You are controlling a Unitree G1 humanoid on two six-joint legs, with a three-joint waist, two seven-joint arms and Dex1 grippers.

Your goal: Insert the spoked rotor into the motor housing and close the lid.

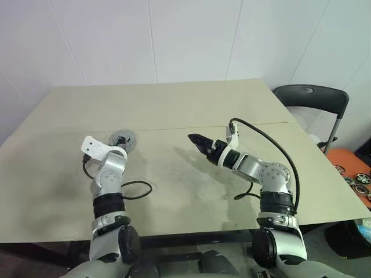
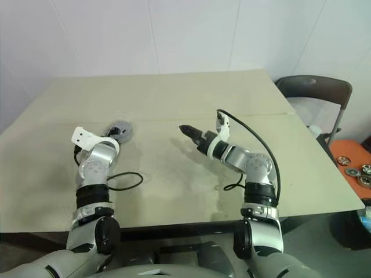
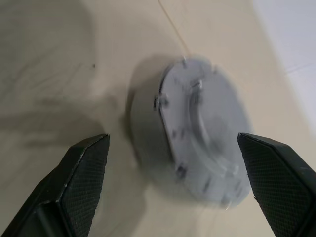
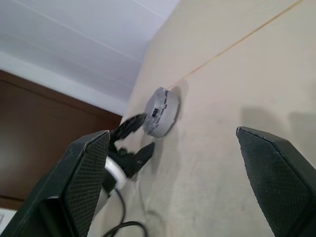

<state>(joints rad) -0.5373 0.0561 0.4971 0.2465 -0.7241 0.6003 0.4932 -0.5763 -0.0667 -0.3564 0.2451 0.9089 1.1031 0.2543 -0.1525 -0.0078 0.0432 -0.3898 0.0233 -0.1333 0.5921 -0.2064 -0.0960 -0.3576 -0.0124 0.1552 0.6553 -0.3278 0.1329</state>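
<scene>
The motor housing [image 1: 125,139] is a squat round grey casing on the left part of the beige table [image 1: 191,110]. A grey ribbed lid [image 3: 207,133] sits over its top, so the spoked rotor is hidden. My left gripper [image 3: 173,143] is open, with one finger on each side of the housing and a gap to both; the right wrist view shows its black fingers [image 4: 132,124] just short of the casing [image 4: 161,111]. My right gripper [image 1: 194,140] hovers over the middle of the table, open and empty, pointing toward the housing.
A black cable [image 1: 137,189] loops on the table near my left arm. A seam [image 1: 261,124] runs across the tabletop. A black chair [image 1: 313,95] stands past the right edge, and an orange tray [image 1: 351,171] with small wheels lies low on the right.
</scene>
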